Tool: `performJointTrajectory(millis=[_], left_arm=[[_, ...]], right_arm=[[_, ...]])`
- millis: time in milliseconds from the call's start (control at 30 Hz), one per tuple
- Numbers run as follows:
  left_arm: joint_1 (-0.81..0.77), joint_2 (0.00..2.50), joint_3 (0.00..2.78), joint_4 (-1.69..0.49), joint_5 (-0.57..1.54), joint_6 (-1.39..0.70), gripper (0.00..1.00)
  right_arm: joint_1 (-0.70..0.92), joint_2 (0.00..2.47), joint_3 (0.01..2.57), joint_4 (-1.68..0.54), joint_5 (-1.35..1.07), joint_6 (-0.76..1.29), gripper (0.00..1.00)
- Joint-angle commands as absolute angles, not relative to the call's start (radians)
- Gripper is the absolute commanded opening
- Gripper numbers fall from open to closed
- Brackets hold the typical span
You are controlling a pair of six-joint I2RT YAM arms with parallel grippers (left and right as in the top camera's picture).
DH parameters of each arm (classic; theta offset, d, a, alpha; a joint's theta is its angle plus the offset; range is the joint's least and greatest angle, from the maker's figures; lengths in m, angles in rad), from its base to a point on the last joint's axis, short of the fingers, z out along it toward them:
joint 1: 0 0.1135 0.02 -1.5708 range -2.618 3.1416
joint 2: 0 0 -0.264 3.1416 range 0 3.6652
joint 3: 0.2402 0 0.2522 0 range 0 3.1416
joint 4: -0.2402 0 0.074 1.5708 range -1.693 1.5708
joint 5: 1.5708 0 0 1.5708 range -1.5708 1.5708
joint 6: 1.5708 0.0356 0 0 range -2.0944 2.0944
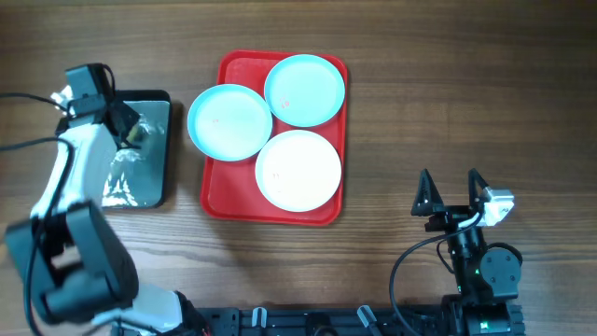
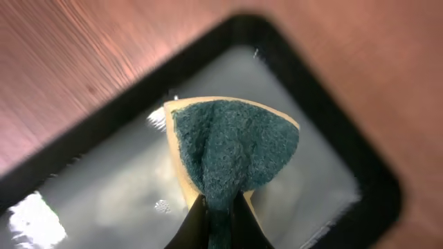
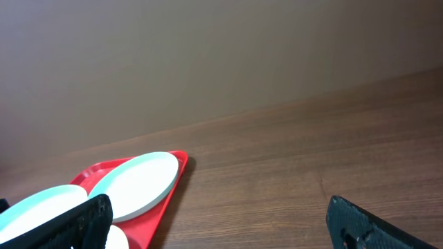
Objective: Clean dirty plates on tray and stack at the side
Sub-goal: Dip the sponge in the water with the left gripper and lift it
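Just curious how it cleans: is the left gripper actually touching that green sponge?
Touching. The left wrist view shows the left gripper pinching the sponge between its fingers, over the black tray.

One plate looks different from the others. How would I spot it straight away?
Find the red tray on the wooden table. Of the three round plates on it, take the white plate at the tray's lower end in the overhead view. The plate overhanging the left rim and the plate at the upper end are pale turquoise; only this one is white.
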State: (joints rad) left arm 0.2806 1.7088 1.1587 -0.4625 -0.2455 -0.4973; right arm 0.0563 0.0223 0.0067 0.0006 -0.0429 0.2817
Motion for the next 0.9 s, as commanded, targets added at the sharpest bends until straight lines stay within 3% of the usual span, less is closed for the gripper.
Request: performJointTrajectory(millis=[0, 533, 867], left_arm=[[0.27, 1.65, 1.165, -0.477, -0.277, -0.474, 0.04], [0.192, 1.662, 1.161, -0.601, -0.277, -0.38, 0.04], [0.001, 1.451, 1.164, -0.634, -0.258, -0.149, 0.04]], right_arm=[[0.053, 0.018, 0.005, 0.003, -0.026, 0.265, 1.0], [0.053, 0.018, 0.005, 0.003, -0.025, 0.265, 1.0], [0.053, 0.018, 0.005, 0.006, -0.015, 0.263, 1.0]])
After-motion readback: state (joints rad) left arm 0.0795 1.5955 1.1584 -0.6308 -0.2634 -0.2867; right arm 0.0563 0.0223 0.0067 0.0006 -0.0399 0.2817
